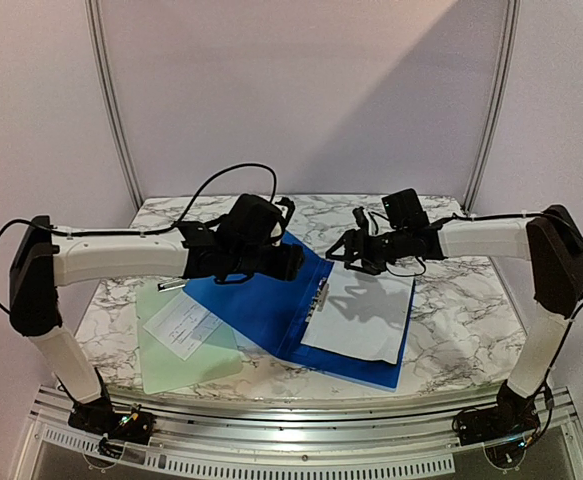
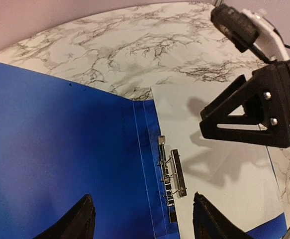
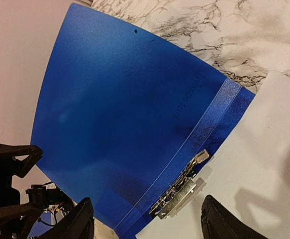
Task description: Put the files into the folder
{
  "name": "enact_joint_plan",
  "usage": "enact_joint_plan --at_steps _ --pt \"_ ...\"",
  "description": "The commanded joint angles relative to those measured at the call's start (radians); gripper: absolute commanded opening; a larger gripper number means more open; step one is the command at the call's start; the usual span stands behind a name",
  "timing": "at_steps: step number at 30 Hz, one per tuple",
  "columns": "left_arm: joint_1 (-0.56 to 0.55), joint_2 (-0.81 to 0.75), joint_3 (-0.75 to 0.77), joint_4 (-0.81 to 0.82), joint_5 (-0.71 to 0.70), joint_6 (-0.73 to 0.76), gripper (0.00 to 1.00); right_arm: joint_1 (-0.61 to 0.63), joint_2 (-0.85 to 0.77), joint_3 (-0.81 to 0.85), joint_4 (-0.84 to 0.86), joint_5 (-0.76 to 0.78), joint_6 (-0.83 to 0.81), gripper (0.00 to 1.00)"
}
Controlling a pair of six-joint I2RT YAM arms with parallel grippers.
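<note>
From above. One deep-blue folder (image 1: 251, 305), lying open on the marble table (image 1: 451, 300). Inside it, on the right half: one large sheet (image 1: 366, 315), white and plain, its left edge at the one metal clip (image 1: 320, 297) along the fold. Outside it, just beside the left cover: one smaller slip (image 1: 183, 325) with printed lines, resting on one pale green sheet (image 1: 186, 365). Two white papers counted in all, one in the folder and one not in. Over the far edge of the left cover: left gripper (image 1: 293, 262). Over the far edge of the right half: right gripper (image 1: 343, 252). Finger spread not readable from this height.

From the left wrist. Left gripper (image 2: 142, 199) with two fingers spread well apart and nothing between them, hanging over the folder (image 2: 60, 149) near the clip (image 2: 173, 172). Right of the clip, the large sheet (image 2: 224, 184), flat on the blue. Above that sheet, one black triangular finger of the right gripper, throwing a shadow on the paper.

From the right wrist. Right gripper (image 3: 145, 201) also spread wide, two fingers apart, gripping nothing. Beyond the fingers, the glossy left cover of the folder (image 3: 125, 114) with faint lettering near the fold. At the fold, the clip (image 3: 179, 191). Right of the clip, the large sheet (image 3: 264, 174), lying in the folder.
</note>
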Motion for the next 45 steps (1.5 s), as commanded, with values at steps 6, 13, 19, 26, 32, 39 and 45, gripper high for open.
enact_joint_plan --at_steps 6,13,19,26,32,39,45 --pt "0.014 -0.106 -0.101 0.044 0.019 0.011 0.67 -0.019 0.212 0.195 -0.055 -0.122 -0.022 0.73" --pt "0.015 -0.129 -0.146 0.065 0.025 0.008 0.67 -0.036 0.306 0.259 -0.068 -0.145 -0.018 0.72" --pt "0.014 -0.120 -0.191 0.129 0.064 -0.008 0.68 -0.038 0.351 0.285 -0.082 -0.173 -0.017 0.72" --pt "0.014 -0.095 -0.214 0.168 0.100 -0.032 0.68 -0.037 0.371 0.285 -0.088 -0.194 -0.012 0.72" --pt "0.015 -0.083 -0.212 0.174 0.107 -0.033 0.68 -0.037 0.385 0.284 -0.057 -0.224 0.011 0.71" --pt "0.015 -0.075 -0.214 0.177 0.107 -0.033 0.67 -0.038 0.391 0.285 -0.020 -0.253 0.037 0.71" --pt "0.015 -0.070 -0.214 0.179 0.105 -0.029 0.67 -0.037 0.393 0.285 -0.001 -0.271 0.053 0.70"
